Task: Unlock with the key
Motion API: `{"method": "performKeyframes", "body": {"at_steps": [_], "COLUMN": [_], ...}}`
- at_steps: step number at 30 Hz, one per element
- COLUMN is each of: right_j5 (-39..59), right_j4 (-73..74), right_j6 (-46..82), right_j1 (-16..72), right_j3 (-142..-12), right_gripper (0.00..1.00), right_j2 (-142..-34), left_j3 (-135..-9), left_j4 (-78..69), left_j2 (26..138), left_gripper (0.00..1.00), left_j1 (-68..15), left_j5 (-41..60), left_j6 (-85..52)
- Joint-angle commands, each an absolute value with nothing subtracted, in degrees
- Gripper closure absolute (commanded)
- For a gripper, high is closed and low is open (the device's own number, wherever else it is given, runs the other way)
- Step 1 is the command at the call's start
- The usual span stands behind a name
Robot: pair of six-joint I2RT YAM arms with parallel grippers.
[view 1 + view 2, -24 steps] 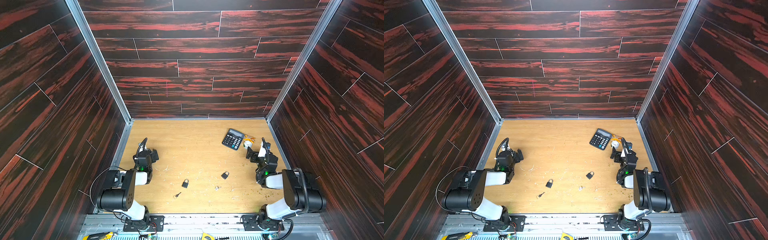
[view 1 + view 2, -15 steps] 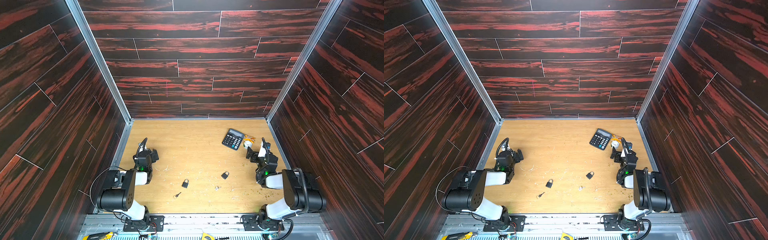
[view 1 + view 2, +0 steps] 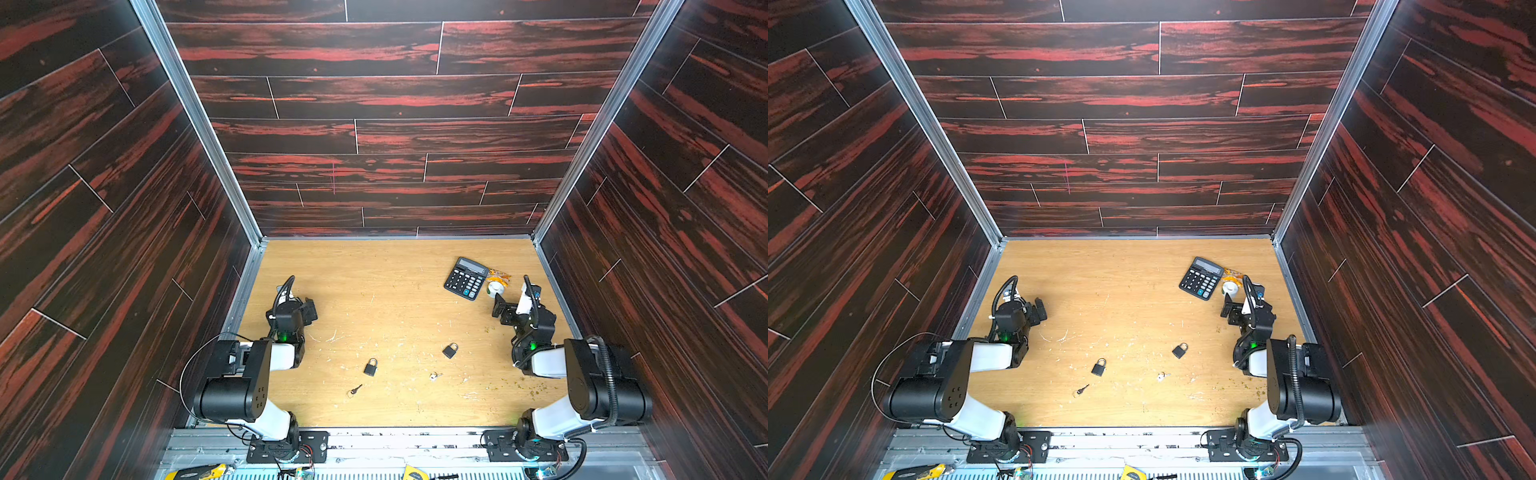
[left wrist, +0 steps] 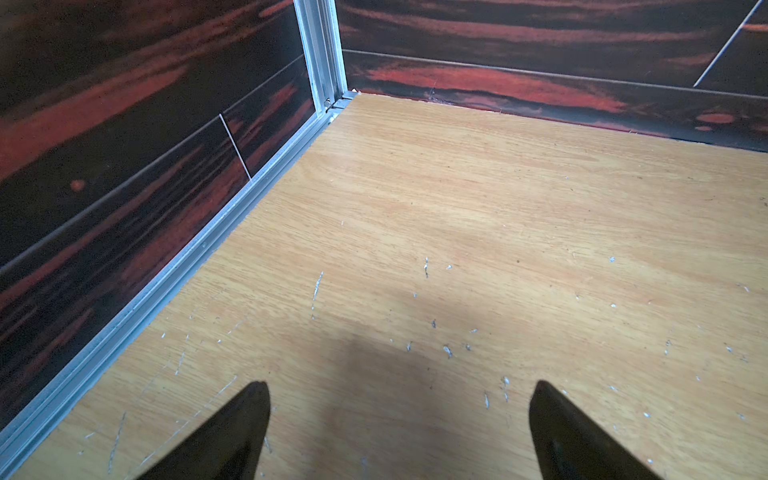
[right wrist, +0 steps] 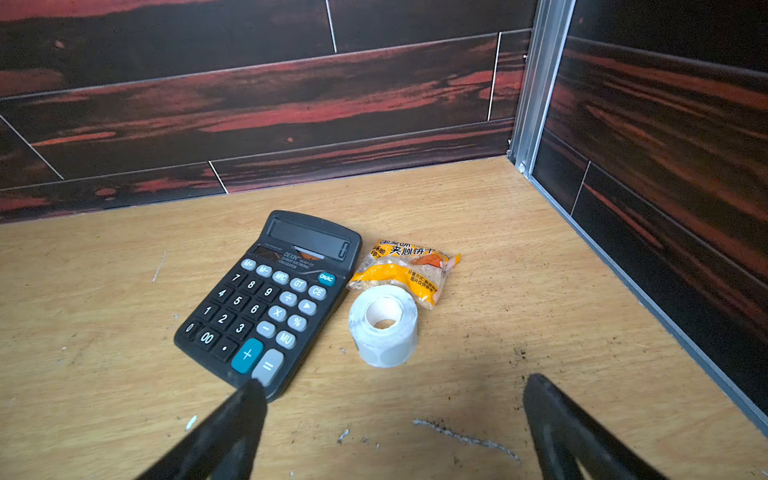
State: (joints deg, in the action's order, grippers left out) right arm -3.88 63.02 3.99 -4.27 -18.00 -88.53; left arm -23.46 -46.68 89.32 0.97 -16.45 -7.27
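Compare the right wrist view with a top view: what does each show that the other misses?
Only the right wrist view: readable key labels on the calculator and the print on the packet.
Only a top view: the left padlock, the right padlock, the key lying near the left padlock, and the left gripper.
Both: calculator, packet, roll, table and the open right gripper.
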Motion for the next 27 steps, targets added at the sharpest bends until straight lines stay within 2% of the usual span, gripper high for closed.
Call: {"method": "performKeyframes", "body": {"at_steps": [1, 22, 27], "right_j5": [-4.2, -4.1, -4.4], "right_j4": [64.2, 64.5, 62.5], "right_j6": [3.2, 3.3, 3.5], "right_j1": [-4.1, -4.3, -4.3], "right_j3": [-18.0, -17.6, -17.4], "right_gripper": [0.01, 0.01, 0.01], "right_j2": [-89.2, -89.0, -86.1], "left_j3": [-24.3, -24.2, -24.4], "left_j4": [-46.4, -46.7, -47.5], "left_j2": [87.8, 87.8, 87.3], "left_gripper": [0.01, 0.00, 0.00], "left_j1": [1.2, 1.2, 1.1], "left_j5": [-16.1, -16.1, -16.6], "left_j6": [-6.4, -6.5, -6.2]}}
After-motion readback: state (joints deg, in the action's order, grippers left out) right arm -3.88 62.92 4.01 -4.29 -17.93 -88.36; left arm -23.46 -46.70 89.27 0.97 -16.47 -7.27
